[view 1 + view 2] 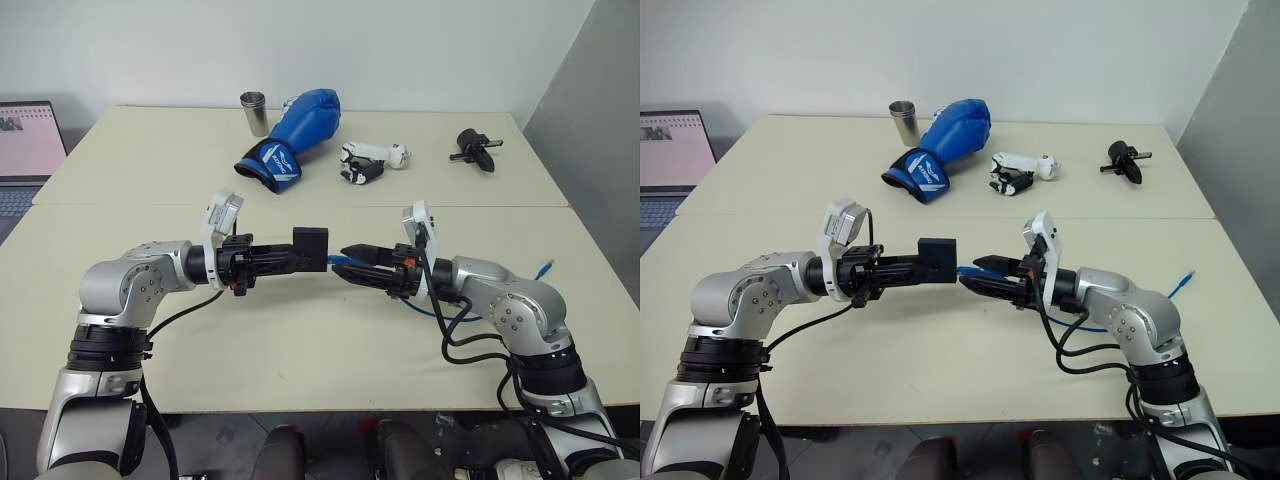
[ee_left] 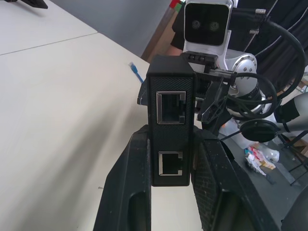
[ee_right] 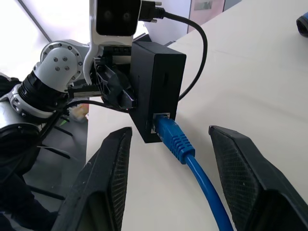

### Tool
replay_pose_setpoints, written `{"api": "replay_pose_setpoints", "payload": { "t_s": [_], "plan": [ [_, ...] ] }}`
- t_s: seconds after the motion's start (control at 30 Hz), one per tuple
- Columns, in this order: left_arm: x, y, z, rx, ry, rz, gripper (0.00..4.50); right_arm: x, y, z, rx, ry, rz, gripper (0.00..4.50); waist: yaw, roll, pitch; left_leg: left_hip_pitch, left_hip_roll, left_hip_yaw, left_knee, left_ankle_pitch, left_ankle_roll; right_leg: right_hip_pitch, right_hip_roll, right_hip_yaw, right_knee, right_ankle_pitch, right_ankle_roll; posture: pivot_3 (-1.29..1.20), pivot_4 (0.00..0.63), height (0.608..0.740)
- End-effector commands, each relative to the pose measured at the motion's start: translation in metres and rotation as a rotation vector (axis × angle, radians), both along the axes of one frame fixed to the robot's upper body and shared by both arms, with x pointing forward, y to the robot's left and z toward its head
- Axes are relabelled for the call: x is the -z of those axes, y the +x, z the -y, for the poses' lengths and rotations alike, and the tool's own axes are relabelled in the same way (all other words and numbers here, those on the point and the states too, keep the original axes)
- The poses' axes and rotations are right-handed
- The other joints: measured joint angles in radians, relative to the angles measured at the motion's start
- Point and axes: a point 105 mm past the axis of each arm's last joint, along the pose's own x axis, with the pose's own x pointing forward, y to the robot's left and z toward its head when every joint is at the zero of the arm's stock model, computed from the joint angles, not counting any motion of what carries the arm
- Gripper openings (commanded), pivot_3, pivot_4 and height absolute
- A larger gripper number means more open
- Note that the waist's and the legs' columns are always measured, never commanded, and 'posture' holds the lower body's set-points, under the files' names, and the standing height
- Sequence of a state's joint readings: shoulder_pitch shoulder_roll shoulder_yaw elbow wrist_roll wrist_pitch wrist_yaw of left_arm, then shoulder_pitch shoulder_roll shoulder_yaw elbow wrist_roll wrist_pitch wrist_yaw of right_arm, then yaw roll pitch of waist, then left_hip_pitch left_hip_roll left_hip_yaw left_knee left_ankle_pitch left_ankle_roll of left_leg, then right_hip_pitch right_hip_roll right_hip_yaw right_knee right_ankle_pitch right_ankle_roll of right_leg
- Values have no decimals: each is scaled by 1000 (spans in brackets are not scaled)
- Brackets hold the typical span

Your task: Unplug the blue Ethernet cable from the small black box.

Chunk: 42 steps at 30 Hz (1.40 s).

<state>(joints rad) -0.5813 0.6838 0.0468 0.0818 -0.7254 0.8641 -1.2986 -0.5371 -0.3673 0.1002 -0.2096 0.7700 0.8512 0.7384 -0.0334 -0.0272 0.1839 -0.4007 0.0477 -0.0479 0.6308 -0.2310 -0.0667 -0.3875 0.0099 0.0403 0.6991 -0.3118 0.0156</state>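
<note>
Your left hand (image 1: 290,258) is clamped on the small black box (image 1: 311,248), holding it up above the desk (image 1: 300,340) with both black fingers pressed against the box's sides — in the left wrist view you see two ports on its facing edge. Your right hand (image 3: 168,178) points toward it from the other side, and its fingers (image 3: 248,173) stand apart on either side of the blue Ethernet cable (image 3: 192,163) without touching it. The cable's plug sits in a port on the box in the right wrist view; from there the cord runs back between the right fingers and trails across the desk, its far plug end (image 1: 544,268) lying near the right edge. Well behind both hands you have a blue boxing glove (image 1: 290,135), a metal cup (image 1: 254,112), a white-and-black gadget (image 1: 370,160) and a black knobbed clamp (image 1: 476,148) — all resting on the far desk.
</note>
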Motion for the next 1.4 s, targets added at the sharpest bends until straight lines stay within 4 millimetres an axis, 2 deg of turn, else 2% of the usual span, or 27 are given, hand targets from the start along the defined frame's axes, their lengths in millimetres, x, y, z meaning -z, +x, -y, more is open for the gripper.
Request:
{"api": "replay_pose_setpoints", "payload": {
  "t_s": [0.03,0.67,0.7,1.03,1.4],
  "plan": [
    [-13,-1,2,15,-11,59,776,-14,-1,-2,-18,36,32,2689,0,0,0,0,0,0,0,0,0,0,0,0,0,0,0,0,150,740],
    [-14,-1,3,15,-13,60,776,-8,0,-7,-21,2,32,2689,0,0,0,0,0,0,0,0,0,0,0,0,0,0,0,0,150,740],
    [-14,-1,3,15,-12,61,776,-8,0,-7,-21,1,33,2315,0,0,0,0,0,0,0,0,0,0,0,0,0,0,0,0,150,740],
    [-13,0,3,11,-12,59,776,-6,-2,-9,-33,-8,35,50,0,0,0,0,0,0,0,0,0,0,0,0,-1,0,0,0,150,740],
    [-11,0,5,20,-9,60,776,-9,-5,-12,-50,3,36,44,0,0,0,0,0,0,-1,0,0,0,0,0,-1,0,0,0,150,740]
  ]
}}
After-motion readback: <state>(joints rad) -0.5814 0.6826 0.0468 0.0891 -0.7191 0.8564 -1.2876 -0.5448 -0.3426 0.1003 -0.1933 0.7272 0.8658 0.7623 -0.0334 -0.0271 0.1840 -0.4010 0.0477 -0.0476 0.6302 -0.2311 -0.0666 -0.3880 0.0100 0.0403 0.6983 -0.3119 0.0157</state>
